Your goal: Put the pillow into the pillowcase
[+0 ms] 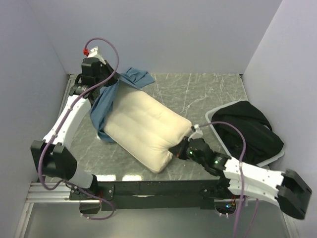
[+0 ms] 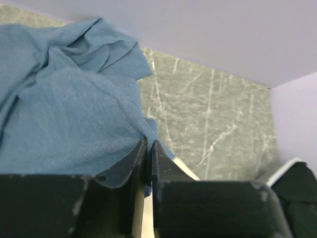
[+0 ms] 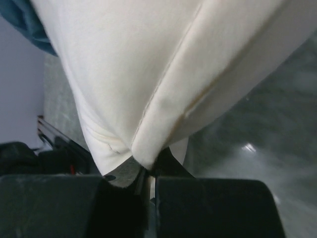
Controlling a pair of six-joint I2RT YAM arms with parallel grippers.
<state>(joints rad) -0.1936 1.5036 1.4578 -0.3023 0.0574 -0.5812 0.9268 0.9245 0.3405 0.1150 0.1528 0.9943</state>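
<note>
The cream-white pillow (image 1: pixel 146 129) lies diagonally on the marble table, its plain side up; no bear face shows. Its far left end sits in the dusty-blue pillowcase (image 1: pixel 106 106), which is bunched behind and left of it. My left gripper (image 1: pixel 113 88) is shut on the pillowcase's edge (image 2: pixel 74 114) at the back left. My right gripper (image 1: pixel 179 148) is shut on the middle of the pillow's right end. The pillow fills the right wrist view (image 3: pixel 148 64).
A black fabric bundle (image 1: pixel 250 131) sits in a white-rimmed tray at the right. Purple walls close in the back and both sides. Grey marble table (image 1: pixel 198 94) shows behind the pillow.
</note>
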